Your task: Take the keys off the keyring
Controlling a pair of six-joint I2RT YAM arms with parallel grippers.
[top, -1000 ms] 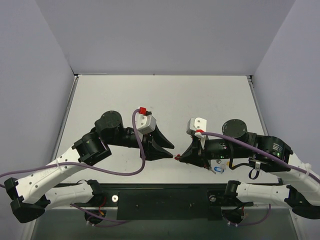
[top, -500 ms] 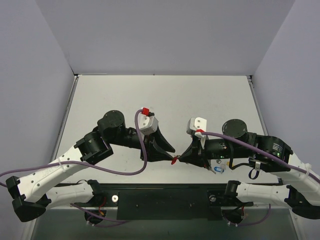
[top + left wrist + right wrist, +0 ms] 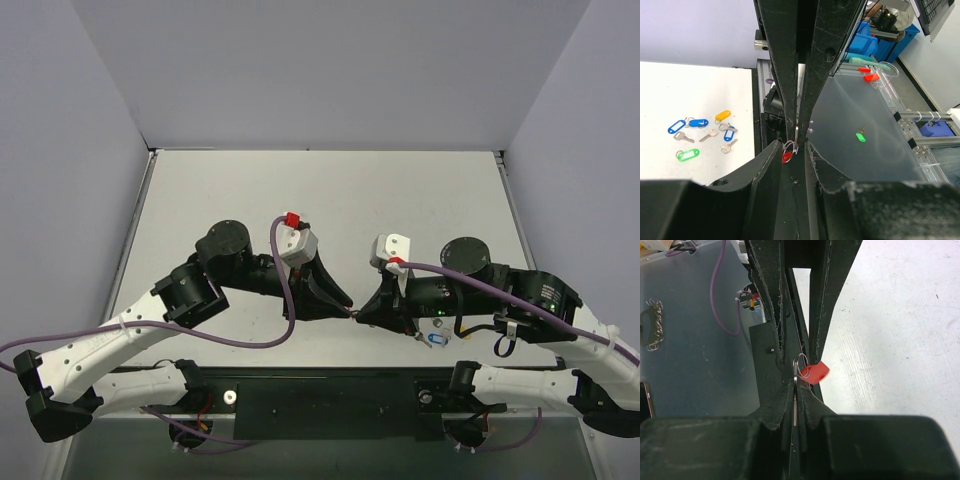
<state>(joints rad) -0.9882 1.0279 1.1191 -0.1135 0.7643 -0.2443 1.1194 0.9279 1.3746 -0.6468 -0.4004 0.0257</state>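
My right gripper (image 3: 796, 390) is shut on the small silvery key (image 3: 795, 407), held edge-on above the table. The thin split ring (image 3: 800, 365) and the red tag (image 3: 815, 373) hang off the key's far end. My left gripper (image 3: 792, 146) faces it tip to tip, jaws a little apart, with the ring (image 3: 790, 147) between the tips and the tag (image 3: 786, 157) against the left finger's tip. In the top view the two grippers (image 3: 347, 311) (image 3: 359, 315) meet near the table's front edge, and only a sliver of the tag (image 3: 353, 314) shows.
Several loose keys with blue (image 3: 699, 122), yellow (image 3: 723, 115) and green (image 3: 687, 155) tags lie on the white table under the right arm. One blue tag (image 3: 437, 340) shows in the top view. The black base plate (image 3: 330, 400) runs along the front edge.
My left gripper is closing where its tips meet the right gripper's. The red tag, hanging in plain sight half a second ago, is now mostly hidden between them.
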